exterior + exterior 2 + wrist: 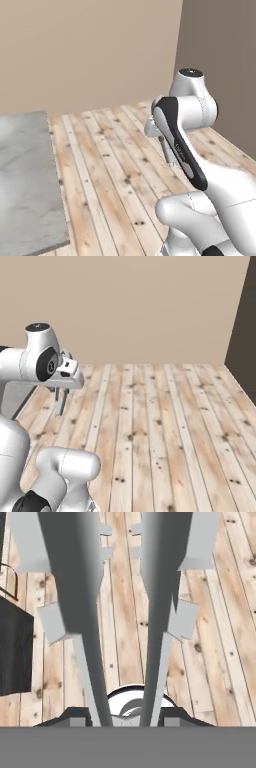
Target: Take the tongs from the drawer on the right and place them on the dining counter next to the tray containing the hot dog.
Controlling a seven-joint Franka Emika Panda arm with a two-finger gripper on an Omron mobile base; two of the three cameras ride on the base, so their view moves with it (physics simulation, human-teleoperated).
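The tongs [72,587] run up the hand view as two long silvery-grey arms, spread apart over the plank floor. My gripper [125,717] is shut on them near their joined end. From the right base view the gripper [60,392] points down above the floor, and the tongs [61,404] hang below it. The left base view shows the gripper [162,140] partly behind my forearm, the tongs [168,151] beneath it. A grey marbled top [25,175] at the left edge looks like the dining counter. The drawer and the tray are out of view.
Pale wooden floor [160,426] spreads ahead to a beige wall [140,306]. A darker wall [220,60] closes the right side. A dark block [15,647] with a thin wire-like handle stands at the left of the hand view.
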